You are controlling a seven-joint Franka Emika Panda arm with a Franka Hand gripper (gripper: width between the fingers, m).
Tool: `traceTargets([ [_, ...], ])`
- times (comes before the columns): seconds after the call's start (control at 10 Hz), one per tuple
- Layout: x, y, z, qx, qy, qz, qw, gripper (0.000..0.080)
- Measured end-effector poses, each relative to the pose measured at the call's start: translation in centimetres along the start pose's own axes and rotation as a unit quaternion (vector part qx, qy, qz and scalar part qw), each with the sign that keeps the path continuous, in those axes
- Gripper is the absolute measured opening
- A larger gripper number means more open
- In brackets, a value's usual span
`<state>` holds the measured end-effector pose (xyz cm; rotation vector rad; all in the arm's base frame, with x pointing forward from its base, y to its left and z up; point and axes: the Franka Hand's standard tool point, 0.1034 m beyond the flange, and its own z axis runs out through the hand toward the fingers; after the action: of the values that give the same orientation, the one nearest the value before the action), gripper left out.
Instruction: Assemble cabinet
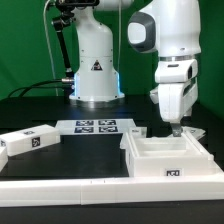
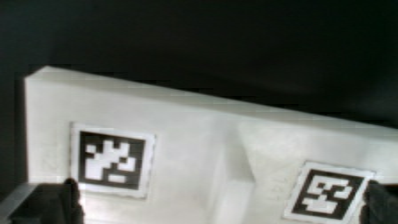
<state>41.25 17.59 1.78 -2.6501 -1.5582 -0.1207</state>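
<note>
The cabinet (image 1: 170,157) is a white boxy unit lying on the black table at the exterior view's right, open side up, with a marker tag on its front wall. My gripper (image 1: 175,128) hangs behind it, over a separate loose white piece. In the wrist view the loose piece fills the lower part of the picture with two marker tags on its white face. My gripper (image 2: 217,210) is open: the dark fingertips (image 2: 57,205) stand wide apart at the picture's edges, with nothing between them but the loose piece's surface below.
A loose white panel (image 1: 28,140) with a tag lies at the exterior view's left. The marker board (image 1: 98,126) lies flat in the middle, in front of the arm's base (image 1: 95,75). A white bar (image 1: 60,186) runs along the table's front.
</note>
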Motion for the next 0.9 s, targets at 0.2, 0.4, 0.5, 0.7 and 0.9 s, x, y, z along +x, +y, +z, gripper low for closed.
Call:
traceTargets([
  [0.2,0.54,-0.1,0.34,0.001,0.001,-0.002,1.0,0.0542],
  [0.4,0.38,-0.27,0.6,0.004,0.0,-0.003,1.0,0.036],
  [0.5,0.32,-0.34,0.69,0.005,-0.001,-0.003,1.0,0.0224],
  [0.7,0.16,-0.48,0.75,0.005,0.0,-0.007,1.0,0.0068],
  [0.9,0.2,-0.5,0.73,0.003,0.003,-0.011,1.0,0.0068],
])
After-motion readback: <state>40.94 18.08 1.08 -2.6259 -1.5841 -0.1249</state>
